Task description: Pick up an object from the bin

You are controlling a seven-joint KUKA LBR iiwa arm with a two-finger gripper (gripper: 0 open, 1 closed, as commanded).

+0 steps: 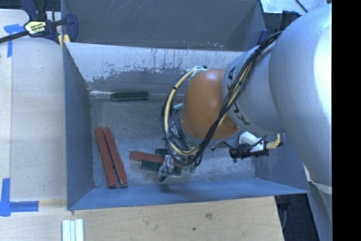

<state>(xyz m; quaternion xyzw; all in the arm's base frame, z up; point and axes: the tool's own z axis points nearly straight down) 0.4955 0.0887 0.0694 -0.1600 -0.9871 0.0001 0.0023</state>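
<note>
The grey metal bin holds a few loose things on its floor. Near the left wall and front-left corner lie two long reddish-brown flat bars, side by side and touching. Their long axis runs from back to front, and the front ends lean a little to the right. Further right, just below the back wall, a thin dark rod lies parallel to that wall.

Toward the middle of the front wall sits a short reddish-brown flat block. Its long axis runs left to right, with the right end dipping slightly frontward. Just in front of it lies a short dark green block, pointing much the same way. Its right end reaches the gripper, which is low over the floor near the front wall. Whether the gripper is wide, narrow or holding either block cannot be told.

Above the gripper is the rounded orange cover, ringed by looping cables. The thick pale arm slants down from the right rim.
</note>
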